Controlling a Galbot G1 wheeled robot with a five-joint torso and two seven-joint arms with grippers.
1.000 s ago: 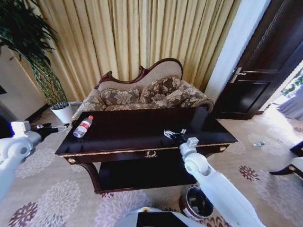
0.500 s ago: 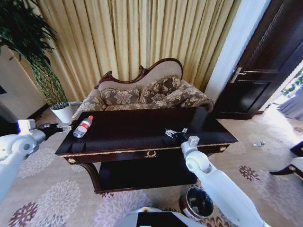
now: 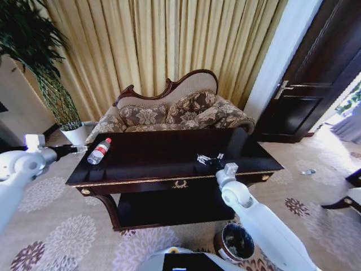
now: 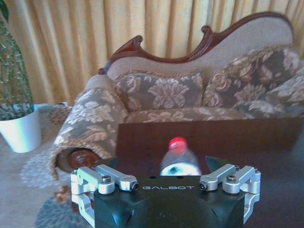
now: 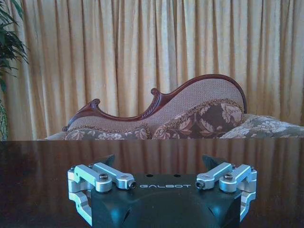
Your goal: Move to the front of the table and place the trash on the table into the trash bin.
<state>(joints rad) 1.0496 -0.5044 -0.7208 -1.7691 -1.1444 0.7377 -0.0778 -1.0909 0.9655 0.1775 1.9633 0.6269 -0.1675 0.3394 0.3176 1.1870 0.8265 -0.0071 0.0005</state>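
The clear bottle (image 3: 100,151) with a red cap lies on the far left of the dark glossy table (image 3: 169,148). My left gripper (image 3: 78,149) hovers open just off the table's left end, pointing at the bottle (image 4: 178,160), which lies straight ahead between the finger lines, untouched. My right gripper (image 3: 212,164) is low over the tabletop (image 5: 42,180). It is open with nothing between its fingers. The dark-brown trash bin (image 3: 236,241) stands on the carpet below the table's front right corner.
A carved floral sofa (image 3: 175,110) stands close behind the table. A potted plant (image 3: 72,131) is at the left and a dark door (image 3: 316,79) at the right. A small bottle (image 3: 308,171) lies on the carpet at the right, near a chair leg (image 3: 341,203).
My left gripper has moved right, closer to the bottle. The right gripper has edged slightly right.
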